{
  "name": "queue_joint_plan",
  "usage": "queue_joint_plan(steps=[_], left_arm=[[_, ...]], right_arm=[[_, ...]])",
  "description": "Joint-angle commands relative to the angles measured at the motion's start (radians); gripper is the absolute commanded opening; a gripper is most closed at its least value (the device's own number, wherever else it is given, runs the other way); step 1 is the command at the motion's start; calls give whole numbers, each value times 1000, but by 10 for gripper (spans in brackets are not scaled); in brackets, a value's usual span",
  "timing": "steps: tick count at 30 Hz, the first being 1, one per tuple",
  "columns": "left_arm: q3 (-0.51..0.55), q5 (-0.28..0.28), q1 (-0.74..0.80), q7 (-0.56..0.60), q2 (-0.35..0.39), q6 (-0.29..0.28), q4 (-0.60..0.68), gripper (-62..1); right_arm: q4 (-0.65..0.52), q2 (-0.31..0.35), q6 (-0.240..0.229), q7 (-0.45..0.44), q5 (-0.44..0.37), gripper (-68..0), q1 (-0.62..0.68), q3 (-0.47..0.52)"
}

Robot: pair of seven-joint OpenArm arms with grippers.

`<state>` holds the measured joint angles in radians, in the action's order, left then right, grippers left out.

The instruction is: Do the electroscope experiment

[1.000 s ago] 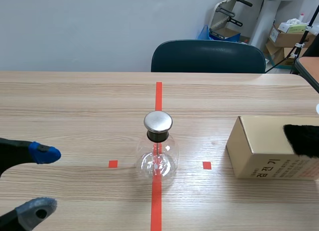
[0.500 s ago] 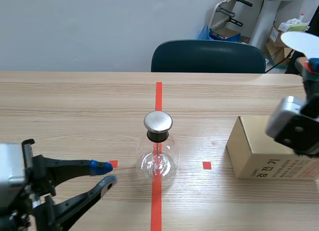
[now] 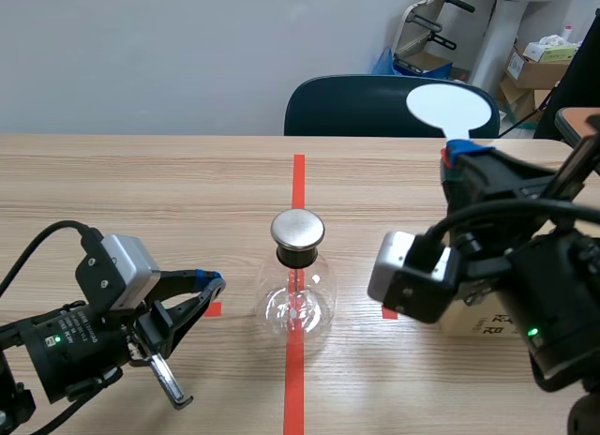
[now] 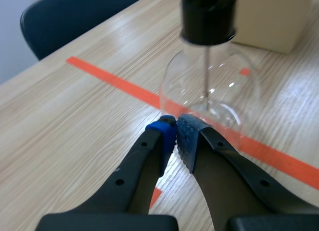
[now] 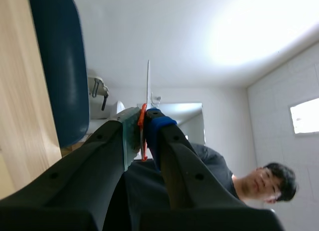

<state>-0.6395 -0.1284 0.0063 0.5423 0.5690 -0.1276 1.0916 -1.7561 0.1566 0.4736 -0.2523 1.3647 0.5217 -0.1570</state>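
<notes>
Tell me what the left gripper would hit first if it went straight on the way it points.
Most likely the electroscope's glass flask, near its base: it sits directly ahead of the shut fingers of the left gripper. How close is hard to judge.

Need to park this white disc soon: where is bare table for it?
Bare: the far table between the chair and the flask, widest beyond the left gripper. Crowded: beside the flask, and the right side, where the right arm covers the box.
</notes>
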Motion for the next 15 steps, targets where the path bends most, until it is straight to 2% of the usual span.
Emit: queue_joint_plan(steps=[1, 4, 6, 10, 15], left_arm=[[8, 14, -17, 21, -17, -3, -5, -569], [8, 22, -43, 51, -50, -8, -76, -569], [8, 22, -59, 71, -65, -31, -116, -569], [8, 30, -80, 101, -85, -55, -173, -569], [8, 71, -90, 139, -112, -70, -225, -569]], right_arm=[[31, -2, 31, 5, 10, -665, -4, -2], [84, -2, 82, 8, 35, -665, -5, -26], [112, -8, 107, 14, 45, -665, -5, -37], [148, -29, 130, 14, 64, -665, -6, -41], [181, -35, 145, 3, 71, -665, -7, -41]])
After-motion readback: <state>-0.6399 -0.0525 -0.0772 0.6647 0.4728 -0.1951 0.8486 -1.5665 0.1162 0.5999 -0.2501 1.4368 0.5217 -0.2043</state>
